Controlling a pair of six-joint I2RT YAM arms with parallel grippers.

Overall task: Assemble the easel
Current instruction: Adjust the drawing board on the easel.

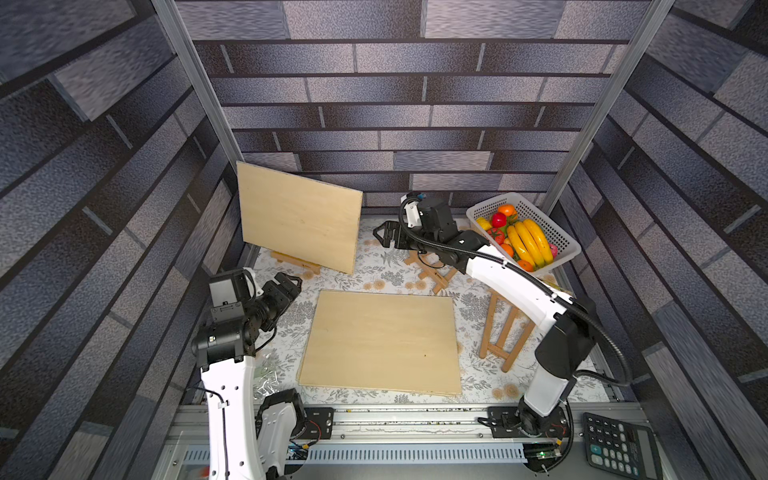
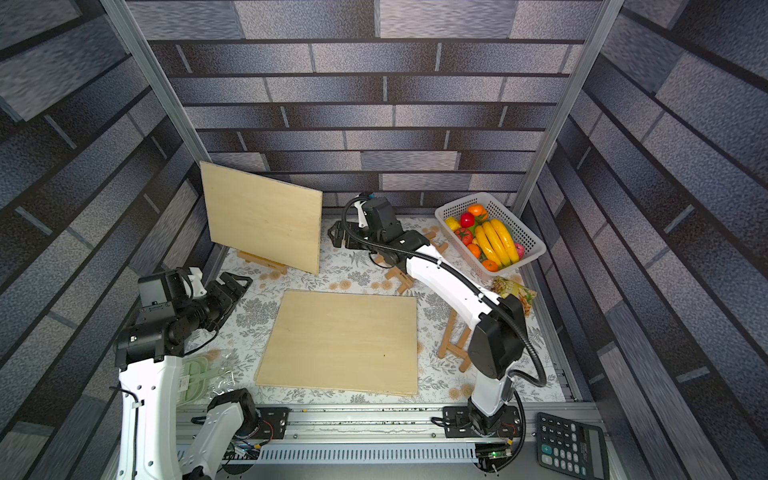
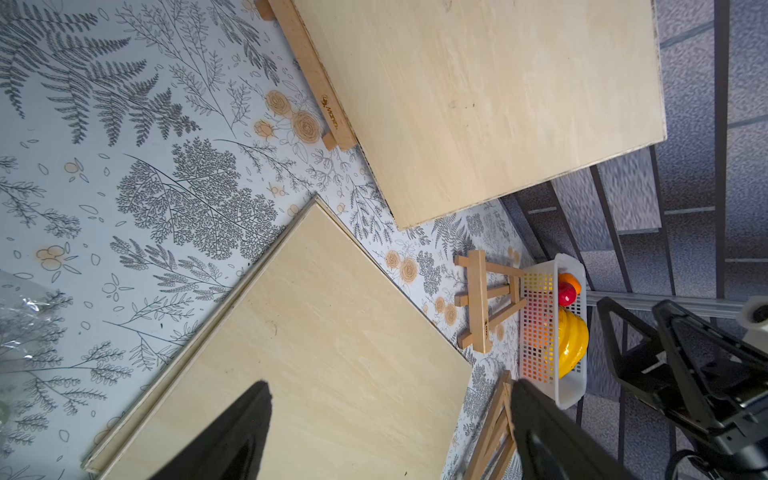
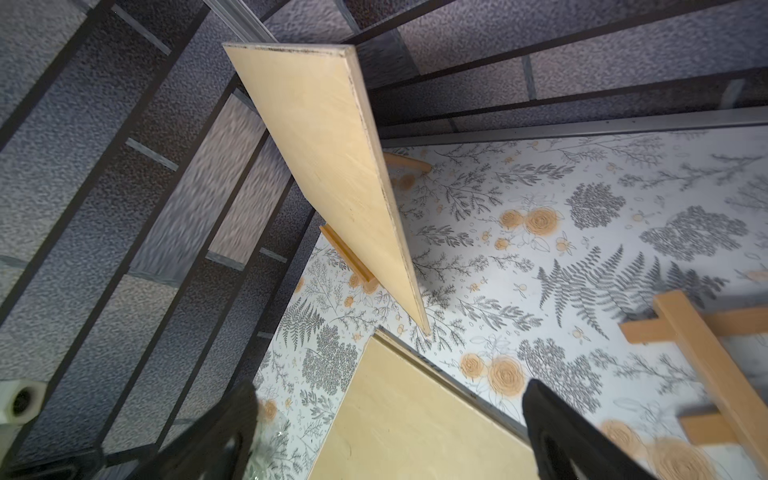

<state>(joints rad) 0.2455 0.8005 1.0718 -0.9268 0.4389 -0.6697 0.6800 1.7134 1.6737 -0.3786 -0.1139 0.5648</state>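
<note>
Calculator [image 1: 619,446], fruit basket [image 1: 555,235], flat board [image 1: 382,340] lie around; left fingers [image 3: 232,436] and right fingers [image 4: 561,436] gape empty.

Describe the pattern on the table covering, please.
Grey ferns and tan roses on the white table covering, clearest in the left wrist view.

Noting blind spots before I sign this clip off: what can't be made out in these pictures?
Rear easel: in both top views the upright board hides all but its ledge.
Middle small easel: partly under the right arm in a top view.
Clear packet: contents lost to glare in a top view.
Calculator: key labels too small to read.
</note>
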